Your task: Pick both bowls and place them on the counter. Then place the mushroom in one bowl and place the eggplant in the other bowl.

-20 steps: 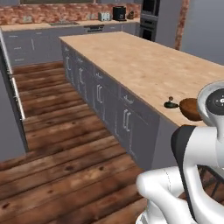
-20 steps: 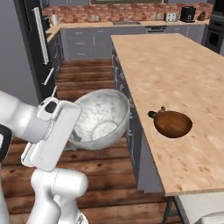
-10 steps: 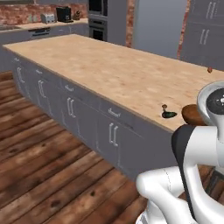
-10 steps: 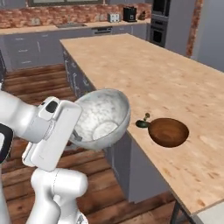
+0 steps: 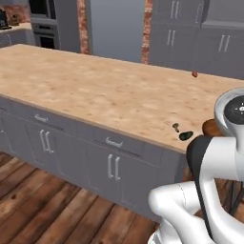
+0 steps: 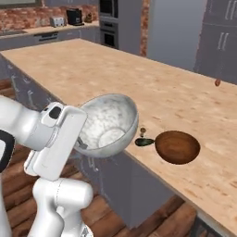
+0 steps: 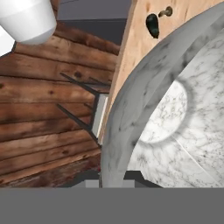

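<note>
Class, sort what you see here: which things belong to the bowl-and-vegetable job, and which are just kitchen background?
Job:
stone bowl, gripped at its rim
wooden bowl, on the counter
eggplant, beside the wooden bowl
mushroom, beside the eggplant

Background:
wall oven
toaster
coffee machine

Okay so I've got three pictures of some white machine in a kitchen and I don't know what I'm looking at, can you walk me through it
It is a computer-rendered kitchen with a white robot arm on a driving base. Two pictures come from cameras on that base, behind the arm to its left and right. The third comes from a camera on the hand, looking along the gripper.

The gripper is shut on the rim of a grey-white speckled bowl, held tilted in the air at the edge of the counter.

On the counter lie a reddish-brown wooden bowl, a small blackish eggplant beside it, and next to the eggplant a tiny mushroom.
</note>
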Controlling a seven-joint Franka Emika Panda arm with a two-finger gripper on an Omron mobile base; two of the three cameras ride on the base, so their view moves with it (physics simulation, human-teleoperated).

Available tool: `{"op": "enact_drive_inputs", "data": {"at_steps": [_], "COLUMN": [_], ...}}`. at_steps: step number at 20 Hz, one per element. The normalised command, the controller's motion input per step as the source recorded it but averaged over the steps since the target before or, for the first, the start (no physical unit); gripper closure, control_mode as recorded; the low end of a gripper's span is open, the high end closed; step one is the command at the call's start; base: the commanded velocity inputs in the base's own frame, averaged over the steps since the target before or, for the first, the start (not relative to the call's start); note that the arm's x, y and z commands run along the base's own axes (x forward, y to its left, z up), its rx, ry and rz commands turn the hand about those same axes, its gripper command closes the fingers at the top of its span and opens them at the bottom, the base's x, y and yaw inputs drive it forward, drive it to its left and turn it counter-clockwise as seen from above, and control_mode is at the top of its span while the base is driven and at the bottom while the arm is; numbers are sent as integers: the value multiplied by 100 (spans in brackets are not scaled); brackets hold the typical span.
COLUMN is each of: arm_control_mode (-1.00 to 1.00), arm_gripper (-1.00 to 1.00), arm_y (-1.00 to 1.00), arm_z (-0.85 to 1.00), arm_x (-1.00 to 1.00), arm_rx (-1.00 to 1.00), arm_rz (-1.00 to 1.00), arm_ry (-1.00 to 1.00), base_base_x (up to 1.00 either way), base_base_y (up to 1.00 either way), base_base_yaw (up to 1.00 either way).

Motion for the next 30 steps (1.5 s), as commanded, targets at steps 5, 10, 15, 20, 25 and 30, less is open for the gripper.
{"op": "enact_drive_inputs", "data": {"at_steps": [5, 10, 15, 20, 25, 30], "arm_control_mode": [100, 100, 100, 100, 100, 100], "arm_gripper": [100, 100, 100, 100, 100, 100], "arm_y": [0, 0, 0, 0, 0, 0], "arm_z": [0, 0, 0, 0, 0, 0], "arm_x": [0, 0, 0, 0, 0, 0], "arm_rx": [0, 0, 0, 0, 0, 0], "arm_rz": [0, 0, 0, 0, 0, 0], "arm_ry": [0, 0, 0, 0, 0, 0], "base_base_x": [44, 52, 51, 59, 57, 48], "base_base_y": [44, 9, 15, 18, 40, 65], "base_base_yaw": [-51, -46, -46, -29, -27, -30]}}
